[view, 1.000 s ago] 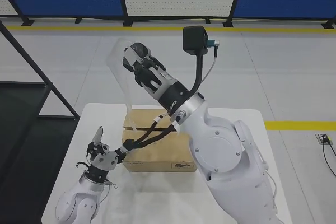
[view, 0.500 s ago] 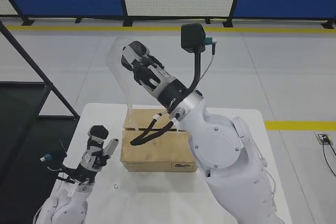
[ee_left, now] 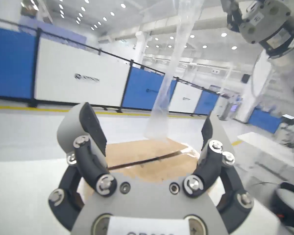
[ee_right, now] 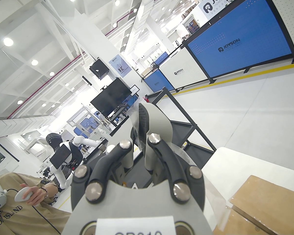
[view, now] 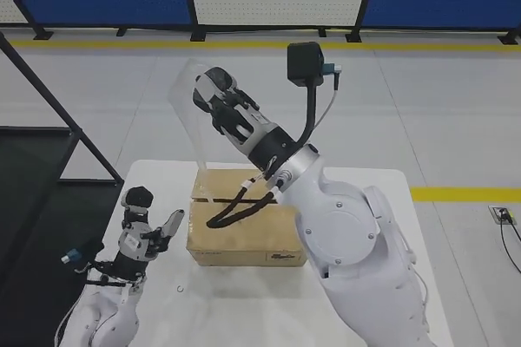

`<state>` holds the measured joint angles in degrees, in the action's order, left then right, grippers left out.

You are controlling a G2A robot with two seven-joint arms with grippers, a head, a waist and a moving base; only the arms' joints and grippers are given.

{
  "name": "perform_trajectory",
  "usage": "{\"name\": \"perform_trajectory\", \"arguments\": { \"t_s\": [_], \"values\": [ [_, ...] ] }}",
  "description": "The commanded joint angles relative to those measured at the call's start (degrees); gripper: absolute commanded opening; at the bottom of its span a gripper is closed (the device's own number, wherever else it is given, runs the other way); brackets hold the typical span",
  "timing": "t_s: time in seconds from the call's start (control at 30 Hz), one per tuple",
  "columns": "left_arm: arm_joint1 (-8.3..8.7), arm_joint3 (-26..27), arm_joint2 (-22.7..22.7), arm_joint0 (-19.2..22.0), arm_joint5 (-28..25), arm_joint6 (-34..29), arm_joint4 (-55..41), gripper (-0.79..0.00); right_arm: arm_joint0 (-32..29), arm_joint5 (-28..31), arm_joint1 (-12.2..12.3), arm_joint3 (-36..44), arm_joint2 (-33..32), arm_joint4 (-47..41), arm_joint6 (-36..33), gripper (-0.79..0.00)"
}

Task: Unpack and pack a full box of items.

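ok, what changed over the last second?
The left claw turned from pointing forward to facing the box, and it is open. Its arm drew slightly away to the left. Nothing was taken or let go. The right claw stays raised, shut on the clear strip rising from the box. The box hasn't moved.

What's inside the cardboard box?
Contents are hidden: the cardboard box has its top closed along the seam. A clear tape strip rises from the top to the right gripper, which pinches it.

Logo print [ee_right: 229, 45] on blue panel [ee_right: 259, 23]
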<state>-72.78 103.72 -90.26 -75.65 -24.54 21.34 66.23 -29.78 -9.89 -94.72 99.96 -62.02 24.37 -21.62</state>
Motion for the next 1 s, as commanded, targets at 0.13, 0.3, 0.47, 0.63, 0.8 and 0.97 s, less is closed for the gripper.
{"name": "perform_trajectory", "arguments": {
  "t_s": [0.13, 0.3, 0.47, 0.63, 0.8, 0.97],
  "values": [
    [0.37, -3.28, 2.7, 0.26, 15.83, 12.97, 36.41, 0.0, 0.31, 0.07, -0.12, -0.27, 0.16, 0.05, -0.07, -0.785],
    [0.36, -6.7, 5.1, 1.47, 26.75, 17.54, 48.04, 0.0, 0.41, 0.08, -0.21, -0.27, 0.24, -0.2, -0.46, -0.785],
    [-0.05, -10.25, 7.32, 4.11, 37.75, 19.2, 53.96, 0.0, 0.5, 0.24, -0.3, -0.45, 0.36, -0.49, -0.73, -0.785],
    [-0.6, -13.58, 9.72, 7.43, 42.64, 20.17, 53.99, 0.0, 0.5, 0.34, -0.38, -0.42, 0.41, -0.55, -0.86, -0.785],
    [-0.96, -17.81, 11.71, 11.08, 45.25, 19.45, 56.67, 0.0, 0.27, 0.28, -0.43, -0.12, 0.47, -0.41, -0.88, -0.785],
    [-1.35, -20.45, 13.08, 13.01, 48.49, 21.12, 56.09, 0.0, -0.07, 0.16, -0.43, 0.39, 0.34, -0.1, -1.05, -0.785]
  ]
}}
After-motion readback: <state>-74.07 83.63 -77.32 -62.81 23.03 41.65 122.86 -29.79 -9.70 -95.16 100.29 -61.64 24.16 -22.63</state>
